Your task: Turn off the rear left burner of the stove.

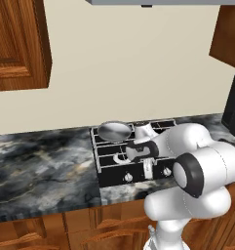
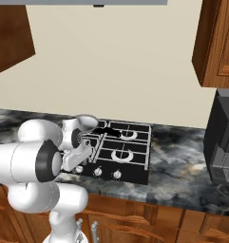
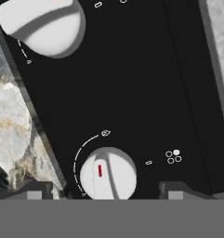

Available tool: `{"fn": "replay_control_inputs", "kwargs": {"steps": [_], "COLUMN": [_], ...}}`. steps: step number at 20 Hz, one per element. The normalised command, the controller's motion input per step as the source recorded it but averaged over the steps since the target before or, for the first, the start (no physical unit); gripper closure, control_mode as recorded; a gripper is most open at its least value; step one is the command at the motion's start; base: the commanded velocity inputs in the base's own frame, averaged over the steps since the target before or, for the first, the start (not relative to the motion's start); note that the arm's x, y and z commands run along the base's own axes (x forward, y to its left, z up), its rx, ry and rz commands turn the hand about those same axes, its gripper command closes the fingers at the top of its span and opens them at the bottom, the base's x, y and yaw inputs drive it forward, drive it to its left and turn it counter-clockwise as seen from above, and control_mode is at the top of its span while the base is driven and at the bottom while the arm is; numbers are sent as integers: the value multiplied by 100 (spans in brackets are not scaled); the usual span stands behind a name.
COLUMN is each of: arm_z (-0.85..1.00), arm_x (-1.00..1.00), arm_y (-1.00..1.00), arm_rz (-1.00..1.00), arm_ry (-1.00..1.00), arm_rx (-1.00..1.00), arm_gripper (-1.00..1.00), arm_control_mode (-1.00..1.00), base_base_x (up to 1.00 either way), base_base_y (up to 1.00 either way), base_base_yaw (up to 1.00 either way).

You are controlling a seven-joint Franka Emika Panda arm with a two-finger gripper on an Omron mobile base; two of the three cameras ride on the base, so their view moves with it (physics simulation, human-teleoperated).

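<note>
- Knob (image 3: 108,173) with a red mark sits directly ahead of the pincer (image 3: 104,190), centred between the two dark fingertips (image 3: 35,189), which stand apart on either side without touching it: the pincer is open.
- Its raised ridge runs roughly along the hand view's up-down line, so the fingers look set to close across it.
- A small four-dot legend (image 3: 173,156) beside it has one dot filled; a second knob (image 3: 41,25) lies farther along the panel.
- The stove (image 1: 109,176) sits in the marbled bench (image 1: 41,166); the rear left burner, judged to be under the steel pan (image 1: 114,130), lies beyond the arm.
- The right base view shows two more knobs (image 2: 117,174) well aside.
</note>
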Motion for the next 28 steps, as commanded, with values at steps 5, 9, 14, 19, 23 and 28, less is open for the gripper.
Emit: {"fn": "replay_control_inputs", "kwargs": {"steps": [5,9,14,19,23,28], "arm_z": [-3,0,-1,-8,-9,-22], "arm_x": [-8,-4,2,0,0,-10], "arm_y": [6,16,12,-7,-24,-8], "arm_rz": [1,0,0,0,0,0], "arm_ry": [0,0,0,0,0,0], "arm_rx": [0,0,0,0,0,2], "arm_gripper": [-100,-100,100,100,100,100], "arm_control_mode": [-100,-100,-100,-100,-100,-100], "base_base_x": [0,0,0,0,0,0], "base_base_y": [0,0,0,0,0,0], "base_base_yaw": [0,0,0,0,0,0]}}
